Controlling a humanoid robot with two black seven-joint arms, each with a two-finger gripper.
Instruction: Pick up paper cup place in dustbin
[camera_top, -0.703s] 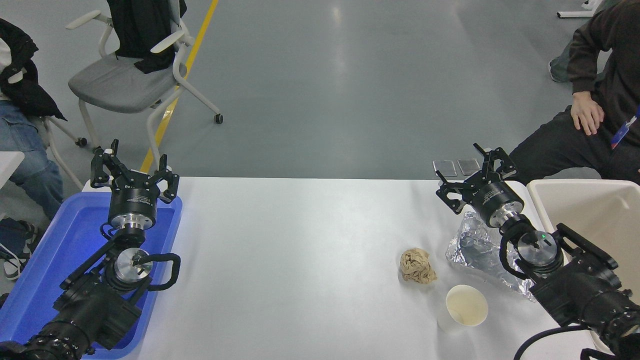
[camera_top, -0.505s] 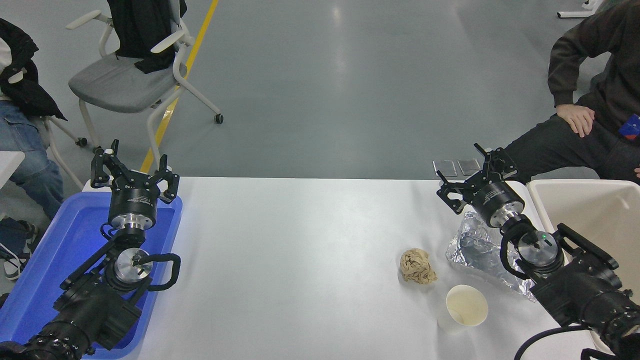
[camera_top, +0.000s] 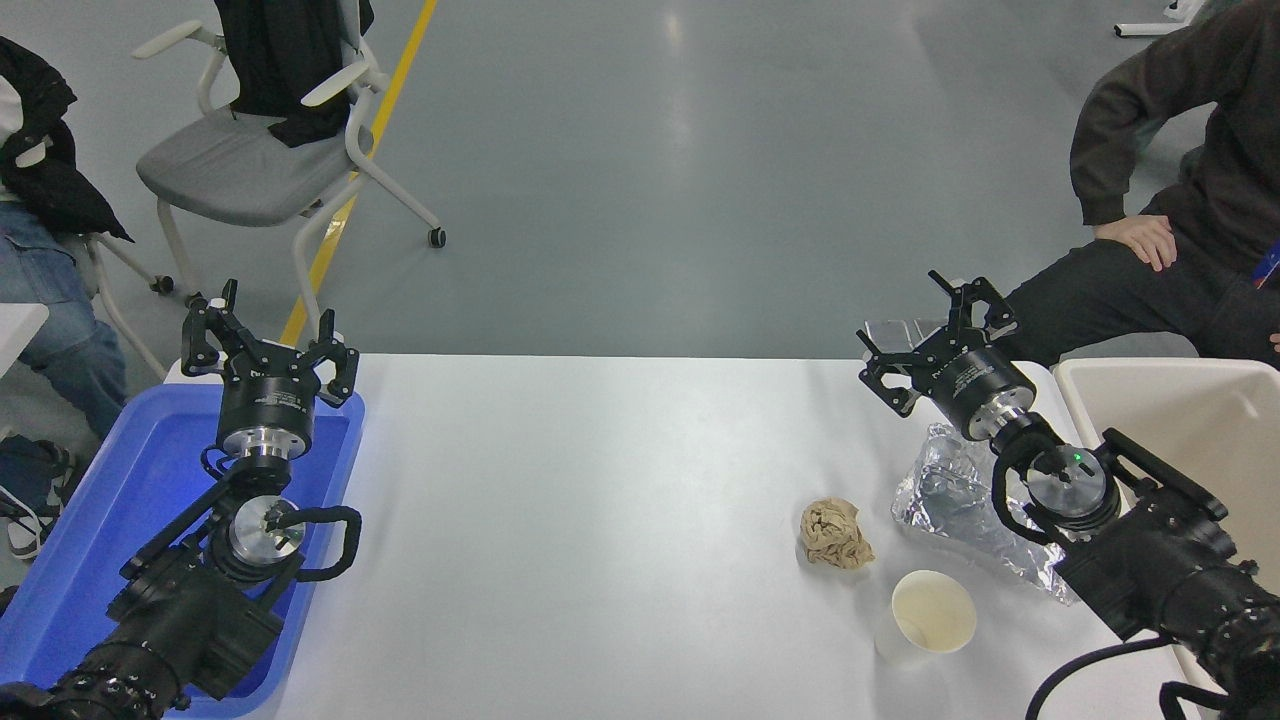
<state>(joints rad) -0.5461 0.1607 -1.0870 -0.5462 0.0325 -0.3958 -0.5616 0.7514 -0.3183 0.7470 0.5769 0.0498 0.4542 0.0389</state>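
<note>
Paper-cup disposal has not begun; nothing is held. Biggest in view is the white tabletop (camera_top: 600, 480), with the cream dustbin (camera_top: 1180, 420) at its far right edge and a blue tray (camera_top: 60, 540) at the far left. The left hand (camera_top: 268, 348) hangs parked over the tray, its fingers spread and empty. The right hand (camera_top: 935, 335) hovers near the tabletop's far edge, fingers apart, gripping nothing, well apart from the cup. Below its wrist lies a crinkled foil package (camera_top: 950, 495), and beside that a crumpled brown paper ball (camera_top: 835, 533). The paper cup (camera_top: 930, 615) stands upright, mouth up, close to the near edge, just beside the ball. It looks light, thin-walled and easily crushed or tipped, so a gentle pinch across the rim or side wall seems best.
</note>
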